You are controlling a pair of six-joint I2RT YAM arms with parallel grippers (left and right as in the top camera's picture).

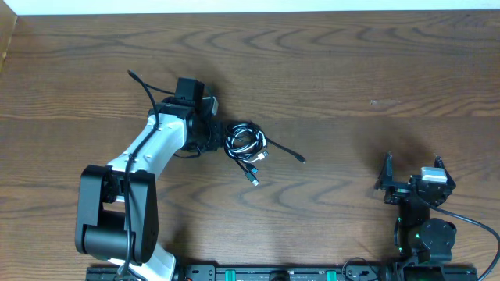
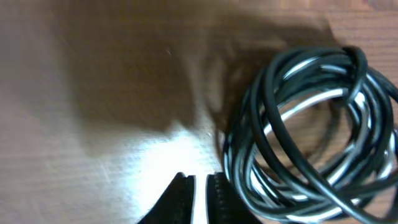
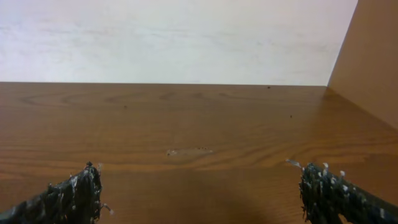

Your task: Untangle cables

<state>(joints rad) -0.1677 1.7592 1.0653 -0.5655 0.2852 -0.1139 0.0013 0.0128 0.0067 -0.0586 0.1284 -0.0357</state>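
Observation:
The cables (image 1: pixel 246 143) lie as one small coiled bundle of black and white cords at the table's centre-left. One black end trails right (image 1: pixel 301 158), and plug ends (image 1: pixel 254 178) point toward the front. In the left wrist view the coil (image 2: pixel 311 124) fills the right side. My left gripper (image 1: pixel 212 136) is low over the table at the coil's left edge. Its jaws (image 2: pixel 200 183) are almost together, with only a thin gap and nothing between them. The right finger touches the outer loops. My right gripper (image 1: pixel 412 173) is wide open and empty (image 3: pixel 202 186) at the front right.
The left arm's own thick black cable (image 1: pixel 141 82) loops up behind its wrist. A wall (image 3: pixel 367 56) rises at the table's right edge. Bare wooden table (image 1: pixel 351 94) lies between the coil and the right arm.

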